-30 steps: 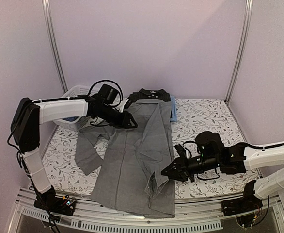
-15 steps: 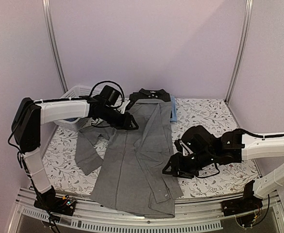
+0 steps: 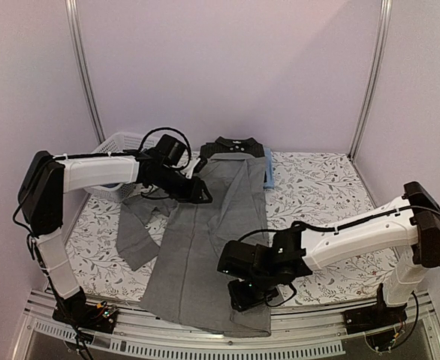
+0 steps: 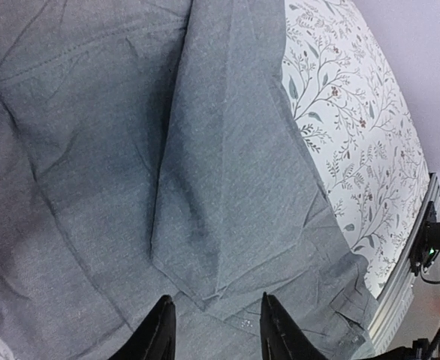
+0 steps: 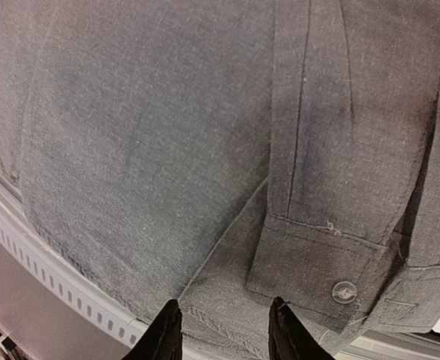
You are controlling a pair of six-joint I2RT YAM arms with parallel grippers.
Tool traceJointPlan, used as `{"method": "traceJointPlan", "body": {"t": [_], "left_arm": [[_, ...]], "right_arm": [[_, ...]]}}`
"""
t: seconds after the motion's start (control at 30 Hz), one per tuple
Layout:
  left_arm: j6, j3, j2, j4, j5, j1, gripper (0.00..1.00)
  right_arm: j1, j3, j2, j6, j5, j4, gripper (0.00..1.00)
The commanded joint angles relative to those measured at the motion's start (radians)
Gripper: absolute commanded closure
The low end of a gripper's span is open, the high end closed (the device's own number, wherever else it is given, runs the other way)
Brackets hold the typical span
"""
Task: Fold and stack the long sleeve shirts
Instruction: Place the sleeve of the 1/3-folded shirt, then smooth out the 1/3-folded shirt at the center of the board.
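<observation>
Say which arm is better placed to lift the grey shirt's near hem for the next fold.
Right, likely. The right gripper hovers open over the grey shirt at its near hem, beside the folded-in cuff. The left gripper sits far off, near the shoulder.

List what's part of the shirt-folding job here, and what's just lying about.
Job:
- grey shirt, spread out in the middle
- black shirt, at the far edge
- light blue shirt, only an edge showing beside the grey one

Lying about:
- white basket, far left
- flowered tablecloth
</observation>
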Motion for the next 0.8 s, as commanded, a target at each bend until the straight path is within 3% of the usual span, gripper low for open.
{"method": "traceJointPlan", "body": {"t": [0.0,0.5,0.77], "left_arm": [[0.001,-0.017,-0.022,-0.008,-0.01,-0.012,0.62],[0.009,-0.011,-0.017,-0.013,-0.012,-0.012,0.62],[0.009,-0.01,-0.016,-0.01,-0.01,-0.011,0.62]], "right_arm": [[0.032,0.054,0.066,-0.003,0.065,-0.086,0.62],[0.071,0.123,0.181,0.021,0.135,-0.159,0.68],[0.078,0.159,0.191,0.022,0.16,-0.201,0.81]]}}
